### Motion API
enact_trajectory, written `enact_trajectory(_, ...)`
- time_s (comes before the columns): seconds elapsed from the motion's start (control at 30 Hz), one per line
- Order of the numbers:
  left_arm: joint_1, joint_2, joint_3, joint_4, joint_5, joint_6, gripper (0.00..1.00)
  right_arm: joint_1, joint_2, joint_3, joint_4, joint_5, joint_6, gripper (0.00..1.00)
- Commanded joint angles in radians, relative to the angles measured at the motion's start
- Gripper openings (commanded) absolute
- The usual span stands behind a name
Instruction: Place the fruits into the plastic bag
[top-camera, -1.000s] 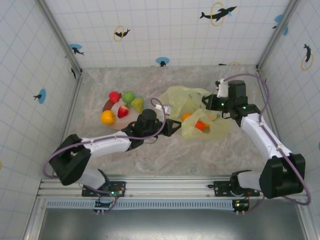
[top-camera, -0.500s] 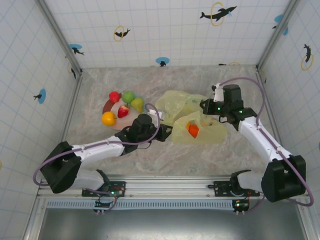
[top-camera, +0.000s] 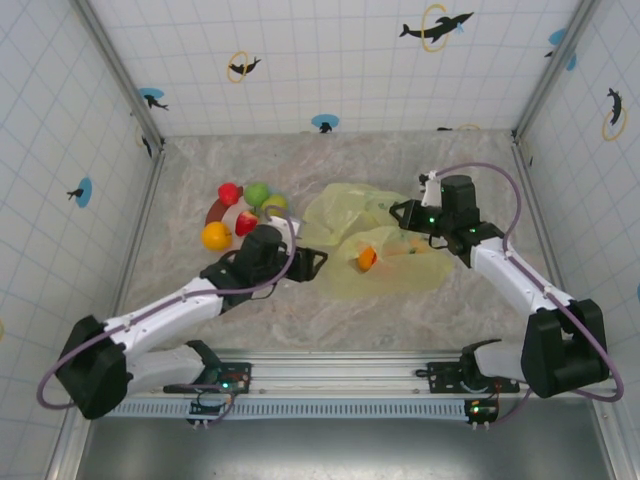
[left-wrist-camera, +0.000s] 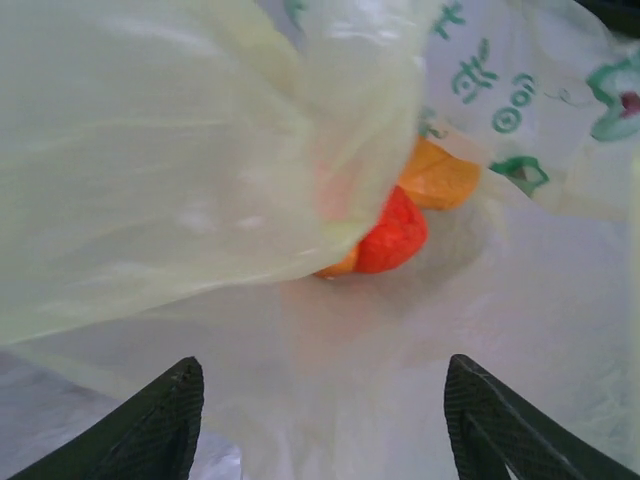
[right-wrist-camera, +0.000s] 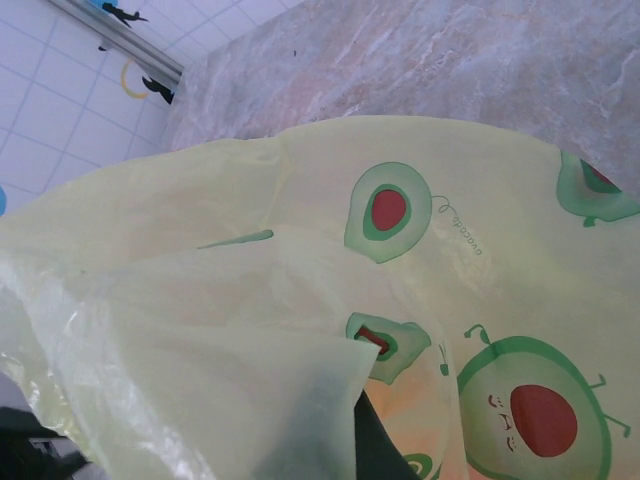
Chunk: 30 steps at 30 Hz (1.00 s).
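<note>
At least three fruits lie inside the plastic bag (top-camera: 400, 272): a red-orange fruit (left-wrist-camera: 395, 235) with orange fruits (left-wrist-camera: 440, 178) touching it. The bag lies crumpled on the marble table (top-camera: 330, 320), right of centre, its long axis running left to right and its mouth facing left toward the left gripper (top-camera: 312, 263). That gripper's jaws stand wide apart just outside the mouth, with nothing between them (bag film and fruits lie beyond the fingertips (left-wrist-camera: 150, 420)). The right gripper (top-camera: 398, 213) is clamped on the bag's far upper edge, with film draped over its dark finger (right-wrist-camera: 375, 455). Five more fruits (top-camera: 246, 223) cluster on the plate (top-camera: 214, 212), left of the bag. Compared with a second ago, the left gripper has opened and backed leftward away from the bag, while the right gripper and the bag have shifted left.
</note>
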Motion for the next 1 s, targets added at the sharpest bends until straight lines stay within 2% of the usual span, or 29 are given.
enact_trajectory(0.0, 0.084, -0.088, 0.033, -0.159, -0.039, 0.066, 0.72, 0.005, 0.011, -0.018, 0.059, -0.014, 0.017, 0.0)
enact_trajectory(0.17, 0.239, -0.159, 0.09, -0.303, -0.113, 0.112, 0.81, 0.004, 0.01, -0.029, 0.085, -0.028, 0.017, 0.0)
enact_trajectory(0.33, 0.421, -0.113, 0.142, -0.388, -0.224, 0.168, 0.93, 0.004, 0.013, -0.041, 0.106, -0.045, 0.014, 0.0)
enact_trajectory(0.53, 0.665, 0.031, 0.159, -0.368, -0.204, 0.177, 0.98, 0.0, 0.015, -0.058, 0.139, -0.061, -0.005, 0.0)
enact_trajectory(0.7, 0.75, 0.175, 0.184, -0.335, -0.159, 0.173, 0.98, -0.008, 0.029, -0.067, 0.155, -0.094, -0.006, 0.0)
enact_trajectory(0.97, 0.797, 0.372, 0.245, -0.31, -0.076, 0.172, 0.98, -0.021, 0.035, -0.085, 0.175, -0.119, 0.0, 0.0)
